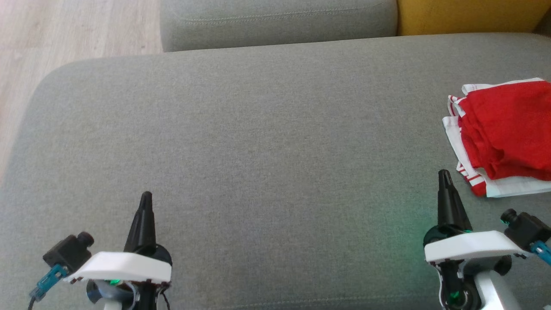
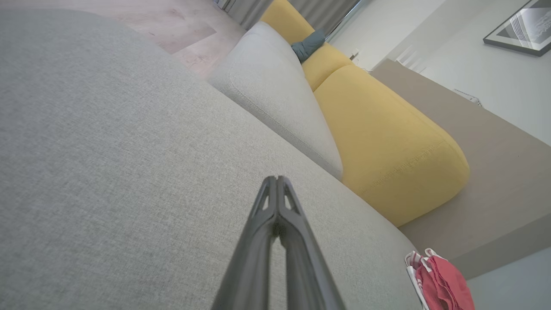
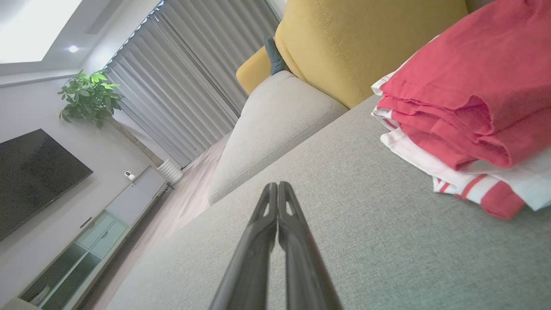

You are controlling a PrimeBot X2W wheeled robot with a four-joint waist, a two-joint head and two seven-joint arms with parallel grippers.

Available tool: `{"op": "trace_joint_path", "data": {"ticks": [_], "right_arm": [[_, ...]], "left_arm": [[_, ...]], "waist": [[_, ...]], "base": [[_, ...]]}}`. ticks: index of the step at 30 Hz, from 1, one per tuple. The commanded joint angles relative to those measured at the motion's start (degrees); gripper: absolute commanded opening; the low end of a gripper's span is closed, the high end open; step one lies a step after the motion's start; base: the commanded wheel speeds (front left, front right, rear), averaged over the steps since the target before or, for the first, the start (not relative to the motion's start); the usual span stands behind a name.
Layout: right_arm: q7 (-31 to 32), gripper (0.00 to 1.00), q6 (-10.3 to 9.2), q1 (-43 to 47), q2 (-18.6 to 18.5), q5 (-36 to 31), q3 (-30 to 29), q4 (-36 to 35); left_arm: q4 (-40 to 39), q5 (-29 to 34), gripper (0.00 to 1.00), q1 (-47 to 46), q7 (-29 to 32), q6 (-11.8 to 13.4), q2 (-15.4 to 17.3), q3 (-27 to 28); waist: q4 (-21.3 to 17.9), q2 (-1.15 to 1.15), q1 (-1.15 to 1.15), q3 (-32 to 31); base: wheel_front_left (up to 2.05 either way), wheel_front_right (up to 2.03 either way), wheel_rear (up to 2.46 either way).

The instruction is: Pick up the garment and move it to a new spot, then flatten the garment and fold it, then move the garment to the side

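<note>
The garment (image 1: 503, 133) is red with white and red-striped trim, lying folded at the right edge of the grey sofa seat (image 1: 267, 142). The right wrist view shows the garment (image 3: 465, 99) close by at upper right; the left wrist view has the garment (image 2: 439, 282) small at lower right. My right gripper (image 1: 444, 174) is shut and empty, just left of and below the garment, apart from it. My left gripper (image 1: 146, 196) is shut and empty at the lower left, far from the garment. In the wrist views the left gripper (image 2: 275, 178) and right gripper (image 3: 274, 185) show fingers pressed together.
A grey cushion (image 1: 275, 21) and a yellow cushion (image 1: 469, 15) stand behind the seat. Wooden floor (image 1: 64, 34) lies beyond the seat's left edge. A wide stretch of bare grey seat spans the middle between the grippers.
</note>
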Motion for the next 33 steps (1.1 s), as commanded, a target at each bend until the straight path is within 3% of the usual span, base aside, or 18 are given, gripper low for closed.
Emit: {"op": "trace_joint_path", "data": {"ticks": [1,33], "right_arm": [[0.49,0.0,-0.02,-2.33,-1.04,1.3,-0.13,-1.74],[5.4,0.0,-0.03,-2.62,-1.4,21.21,-2.94,-1.48]], "left_arm": [[-1.69,-1.08,0.0,-2.85,0.29,-0.48,0.78,1.09],[0.68,-19.09,0.0,-4.62,5.29,-1.75,1.31,4.45]], "waist": [[0.0,0.0,0.0,-0.02],[0.19,0.0,0.0,-1.03]], "base": [[0.0,0.0,0.0],[0.0,0.0,0.0]]}}
